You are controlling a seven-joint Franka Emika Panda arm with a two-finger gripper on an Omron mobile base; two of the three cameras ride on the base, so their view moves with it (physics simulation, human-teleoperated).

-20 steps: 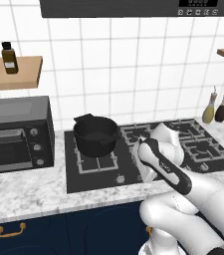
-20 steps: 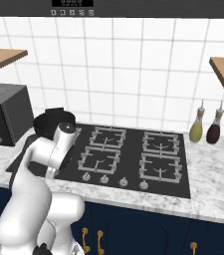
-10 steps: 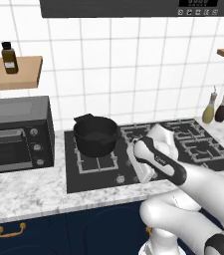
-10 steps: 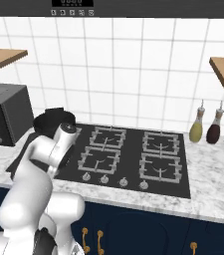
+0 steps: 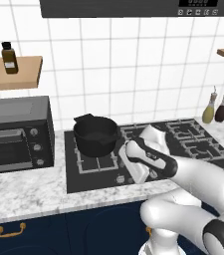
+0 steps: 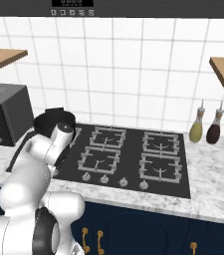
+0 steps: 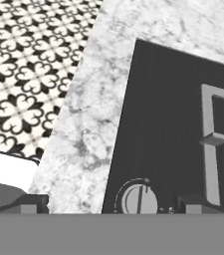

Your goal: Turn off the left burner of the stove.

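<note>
The left burner (image 5: 94, 154) sits at the left end of the stove (image 6: 173, 164), under a black pot (image 5: 96, 134). Its knob (image 7: 139, 199) lies below and to the left of the gripper (image 7: 108, 201) fingertips, which stand apart, seemingly not yet touching it; the move ahead is going further left and down to the knob.

This is a home kitchen. A black glass stove (image 6: 133, 154) with grey grates sits in a marble worktop (image 5: 24, 191) above navy cabinets with brass handles (image 5: 11, 230). White tiles cover the wall, wooden shelves (image 5: 14, 72) hang on it, and a toaster oven (image 5: 16, 134), a dark pot (image 5: 96, 134) and two bottles (image 6: 205, 127) stand about. The floor (image 7: 19, 64) is patterned.
</note>
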